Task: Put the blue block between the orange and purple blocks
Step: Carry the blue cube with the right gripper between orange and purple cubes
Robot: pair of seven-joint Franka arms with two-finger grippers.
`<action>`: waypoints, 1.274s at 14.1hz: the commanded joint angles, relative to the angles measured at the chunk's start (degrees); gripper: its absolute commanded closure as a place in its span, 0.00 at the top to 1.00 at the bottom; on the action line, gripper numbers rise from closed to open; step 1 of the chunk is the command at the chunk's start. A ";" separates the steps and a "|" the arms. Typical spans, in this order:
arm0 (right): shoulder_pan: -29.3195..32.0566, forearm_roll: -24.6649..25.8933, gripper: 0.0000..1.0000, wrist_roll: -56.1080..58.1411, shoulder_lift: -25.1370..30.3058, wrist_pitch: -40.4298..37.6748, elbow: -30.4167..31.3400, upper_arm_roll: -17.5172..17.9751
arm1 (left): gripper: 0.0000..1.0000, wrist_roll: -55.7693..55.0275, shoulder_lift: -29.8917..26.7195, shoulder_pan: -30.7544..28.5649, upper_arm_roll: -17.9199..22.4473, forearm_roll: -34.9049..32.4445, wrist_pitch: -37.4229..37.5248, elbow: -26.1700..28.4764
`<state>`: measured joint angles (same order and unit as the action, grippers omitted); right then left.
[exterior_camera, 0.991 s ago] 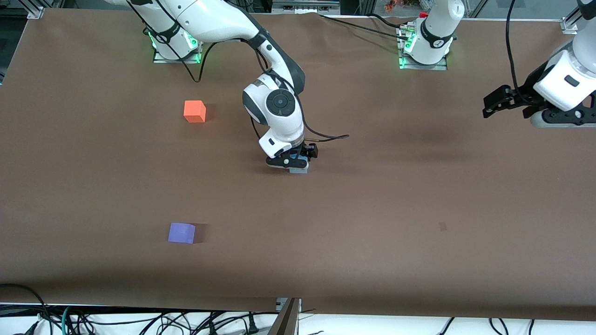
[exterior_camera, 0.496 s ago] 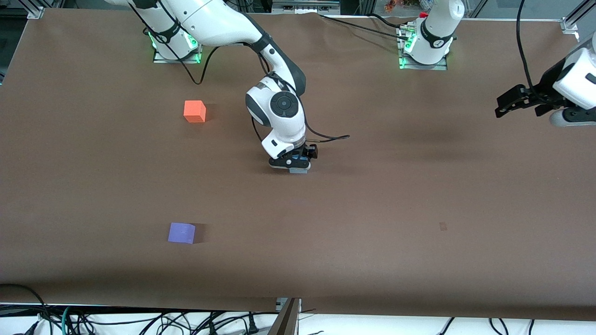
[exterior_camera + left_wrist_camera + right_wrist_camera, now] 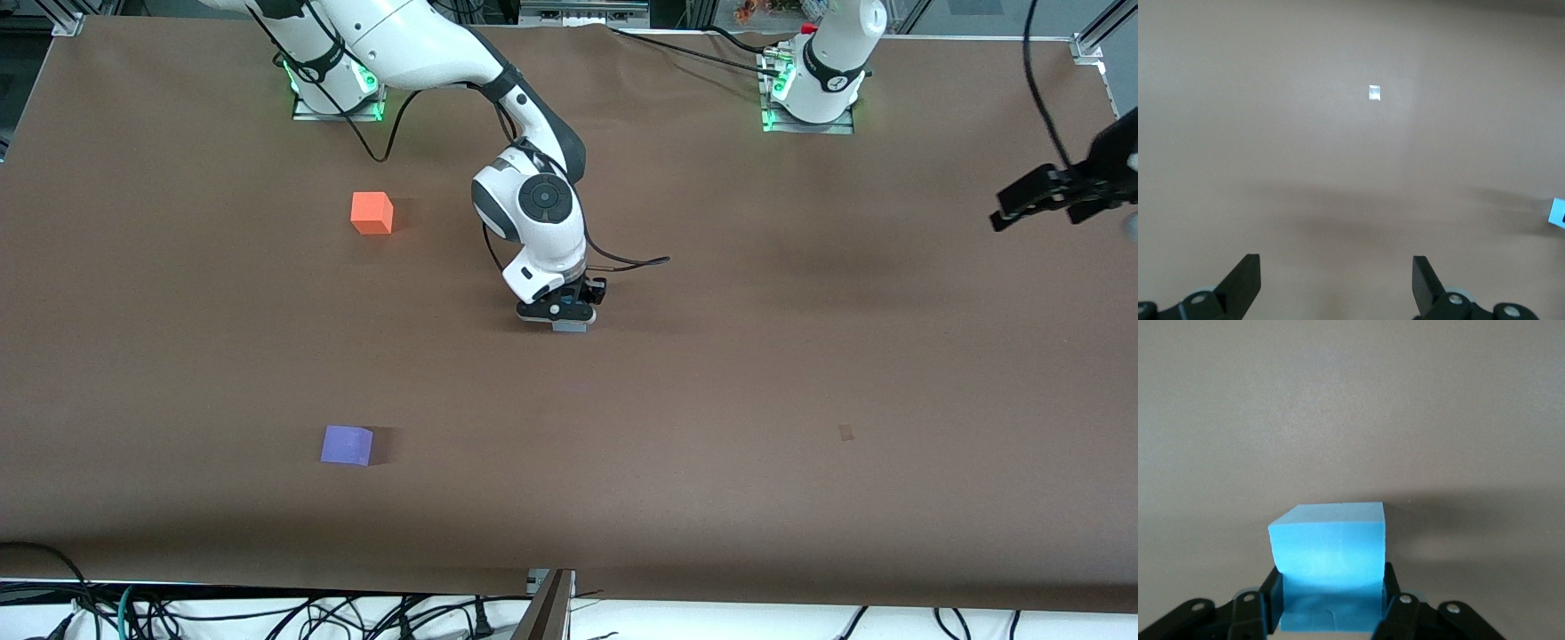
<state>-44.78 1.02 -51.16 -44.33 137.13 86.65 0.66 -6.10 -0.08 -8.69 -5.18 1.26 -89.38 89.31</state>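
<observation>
The right claw (image 3: 569, 318) is clamped on the blue block (image 3: 1328, 573) down on the worktop (image 3: 800, 373), so the carry to the gap between the orange block (image 3: 372, 213) and purple block (image 3: 347, 444), both well off toward the right arm's end, is left, while the left claw (image 3: 1336, 287) waits spread apart.

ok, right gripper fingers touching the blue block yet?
Touching. The right wrist view shows the right gripper with both fingers pressed flat against the blue block, no gap on either side.

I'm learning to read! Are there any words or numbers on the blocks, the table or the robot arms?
No text can be read anywhere.
Blue block: plain faces.
Orange block and purple block: plain.
Table: plain brown, only a small blank mark.
Robot bases: small dark marks, too small to read.
</observation>
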 commanded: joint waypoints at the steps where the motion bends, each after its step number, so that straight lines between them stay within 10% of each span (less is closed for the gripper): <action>1: -0.31 1.09 0.20 -0.26 0.20 -0.20 -2.88 -1.79 | 1.00 1.36 2.27 -0.80 -0.88 -0.56 0.61 -2.74; 7: 4.51 0.65 0.20 10.44 5.55 -10.19 -1.67 -5.31 | 1.00 1.18 4.04 0.52 -1.59 -1.08 0.35 -2.91; 18: 21.83 -0.06 0.20 31.73 19.71 -10.66 18.80 -5.93 | 1.00 0.39 3.95 0.78 -4.05 -1.35 0.61 -3.70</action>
<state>-24.19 1.07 -20.49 -28.41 126.19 100.41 -6.20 -5.64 3.49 -8.09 -9.24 1.26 -89.67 87.06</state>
